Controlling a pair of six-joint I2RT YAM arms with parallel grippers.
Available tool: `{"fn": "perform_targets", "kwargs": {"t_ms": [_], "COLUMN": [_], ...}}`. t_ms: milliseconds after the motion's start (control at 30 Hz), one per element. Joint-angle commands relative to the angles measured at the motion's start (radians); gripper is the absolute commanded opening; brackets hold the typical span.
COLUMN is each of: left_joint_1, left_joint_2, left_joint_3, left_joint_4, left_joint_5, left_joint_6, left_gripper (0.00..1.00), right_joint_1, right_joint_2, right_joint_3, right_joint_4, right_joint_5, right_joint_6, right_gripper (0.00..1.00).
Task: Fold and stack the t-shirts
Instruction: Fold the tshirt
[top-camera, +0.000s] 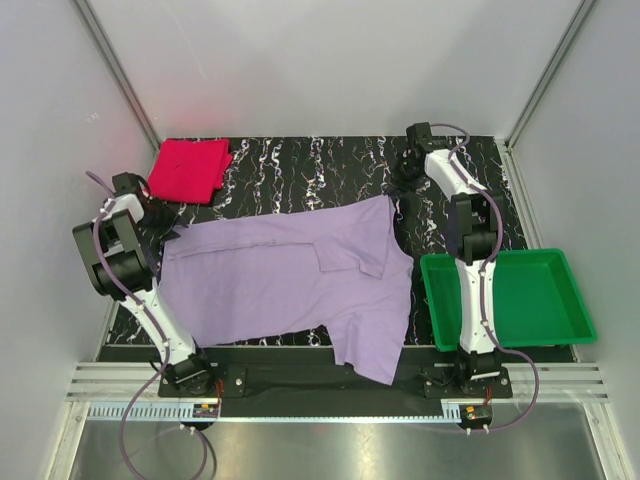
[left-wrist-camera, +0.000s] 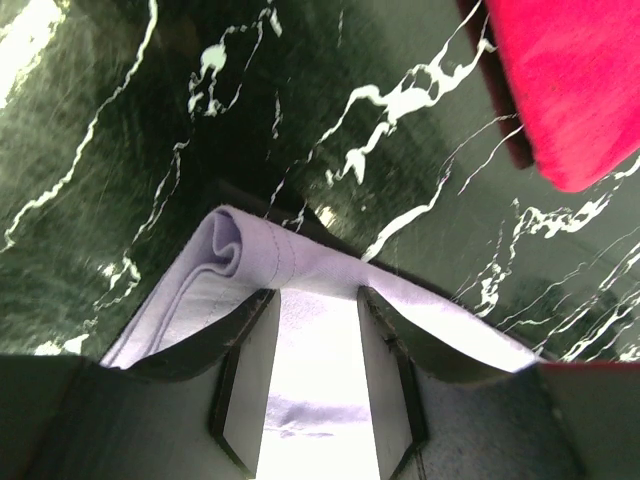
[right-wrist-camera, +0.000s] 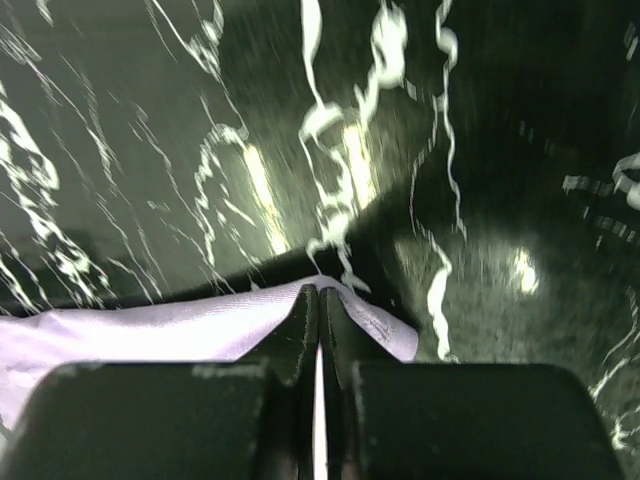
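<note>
Across the counter (top-camera: 300, 165): lavender shirt (top-camera: 290, 280) spread out, one part over the near edge | pink-red shirt (top-camera: 190, 168) folded, far left corner | right claw (right-wrist-camera: 319, 290) pinched shut on lavender edge; left claw (left-wrist-camera: 315, 292) half-open astride its left corner, seemingly not gripping | green tray (top-camera: 520, 300) at right

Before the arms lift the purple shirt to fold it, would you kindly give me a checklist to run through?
1. Right gripper shut on the purple shirt's corner: ok.
2. Left gripper pinching the shirt's other end: not ok, jaws apart astride the cloth.
3. Shirt lying flat: not ok, a flap lies folded over.
4. Pink shirt folded, apart from the purple one: ok.
5. Green tray clear of the cloth: ok.
</note>
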Motion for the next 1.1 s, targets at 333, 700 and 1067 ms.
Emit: {"fn": "perform_targets", "kwargs": {"t_ms": [333,700,1067], "left_joint_1": [-0.002,-0.095,-0.197], "left_joint_2": [0.043,-0.281,-0.876], "left_joint_3": [0.097,0.021,-0.523], "left_joint_4": [0.046,-0.145,-0.304], "left_joint_5": [0.029,-0.247,-0.544], "left_joint_6": [-0.032,-0.015,-0.299], "left_gripper": [0.45,0.74,0.65], "right_joint_1": [-0.060,-0.063,0.051], "right_joint_2": [0.137,0.075,-0.451], "right_joint_3": [0.285,0.479,-0.075], "right_joint_4": [0.037,-0.259,-0.308], "right_joint_5": [0.012,0.086,0.043], "right_joint_6": [-0.008,-0.040,-0.014], "right_gripper": [0.04,0.70,0.70]}}
